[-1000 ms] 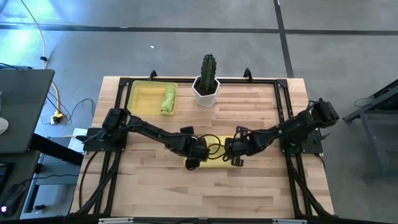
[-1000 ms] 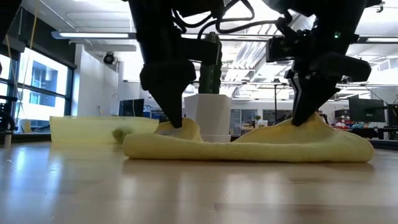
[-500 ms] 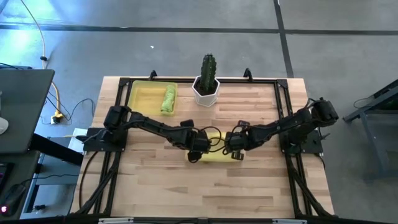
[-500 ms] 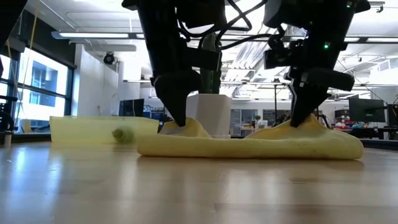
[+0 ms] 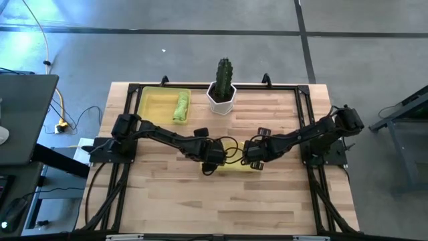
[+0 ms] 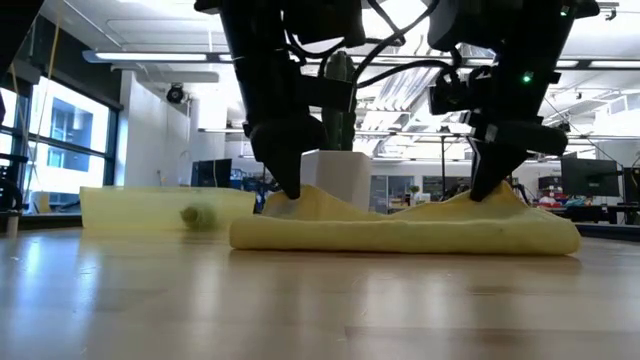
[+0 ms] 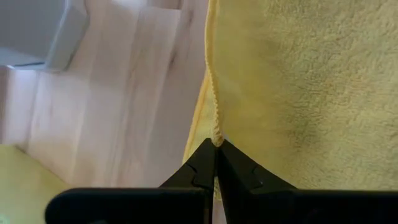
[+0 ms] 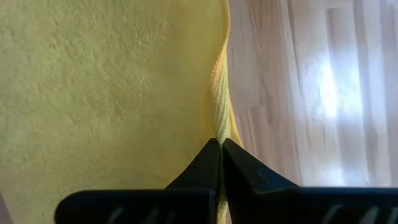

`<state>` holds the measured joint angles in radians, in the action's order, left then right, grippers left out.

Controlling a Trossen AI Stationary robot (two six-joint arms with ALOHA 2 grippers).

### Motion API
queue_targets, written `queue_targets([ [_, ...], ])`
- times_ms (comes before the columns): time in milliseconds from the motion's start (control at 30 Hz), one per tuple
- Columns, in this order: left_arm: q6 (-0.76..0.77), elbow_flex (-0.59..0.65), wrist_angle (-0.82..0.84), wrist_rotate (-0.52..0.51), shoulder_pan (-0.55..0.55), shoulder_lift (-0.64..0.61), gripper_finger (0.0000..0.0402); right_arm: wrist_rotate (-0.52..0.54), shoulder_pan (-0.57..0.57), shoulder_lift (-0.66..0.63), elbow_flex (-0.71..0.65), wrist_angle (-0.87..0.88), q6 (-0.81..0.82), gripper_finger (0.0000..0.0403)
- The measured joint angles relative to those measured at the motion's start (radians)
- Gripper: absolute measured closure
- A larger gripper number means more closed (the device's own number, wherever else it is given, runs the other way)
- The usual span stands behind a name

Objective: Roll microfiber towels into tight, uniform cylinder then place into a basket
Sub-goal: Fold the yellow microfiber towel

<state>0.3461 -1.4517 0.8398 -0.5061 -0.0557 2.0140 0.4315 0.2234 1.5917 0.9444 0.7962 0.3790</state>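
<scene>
1. Two arms share a pale wooden table (image 5: 167, 194) with a black frame along its edges; we list its contents from left to right as seen from above.
2. At the far left corner lies the basket (image 5: 155, 107), a shallow yellow tray, with the lime green towel (image 5: 181, 106) rolled up inside it.
3. Just right of the basket stands a white pot (image 5: 221, 98) holding a green cactus (image 5: 223, 72), at the table's far edge.
4. At mid-table the left gripper (image 5: 208, 165) has its fingers pinched shut on the left edge of the pale yellow towel (image 6: 400, 230); its wrist view shows the hem caught between the tips.
5. The right gripper (image 5: 254, 163) is likewise clamped on the same towel's right edge.
6. We see the pale yellow towel lying folded on the wood between the two grippers, its pinched ends raised into small peaks.
7. Beyond the table we note grey floor, a yellow cable (image 5: 37, 30) at far left, and in the low view an office with windows and ceiling lights.
</scene>
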Motion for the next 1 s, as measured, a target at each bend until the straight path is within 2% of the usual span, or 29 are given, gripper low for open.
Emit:
queue_targets([
  [200,0.01,0.0,-0.001,0.04,0.015,0.0,0.0398,-0.016,-0.014,0.0,0.0,-0.041,-0.022,0.0394],
  [333,0.021,0.0,-0.002,0.097,0.018,0.0,0.0399,-0.016,-0.021,0.0,0.0,-0.043,-0.028,0.0361],
  [533,0.02,0.0,-0.004,0.104,0.022,0.0,0.0398,0.006,-0.021,0.0,0.006,0.01,-0.09,0.0297],
  [667,0.019,0.0,-0.005,0.111,0.023,0.0,0.0398,0.0,-0.021,-0.012,0.037,0.079,-0.087,0.0276],
  [867,0.02,-0.001,-0.007,0.136,0.023,0.0,0.0398,-0.117,-0.02,-0.016,-0.01,-0.076,-0.107,0.0274],
  [1000,0.02,-0.001,-0.001,0.137,0.023,0.0,0.0398,-0.129,-0.02,-0.016,-0.093,-0.19,-0.118,0.0274],
])
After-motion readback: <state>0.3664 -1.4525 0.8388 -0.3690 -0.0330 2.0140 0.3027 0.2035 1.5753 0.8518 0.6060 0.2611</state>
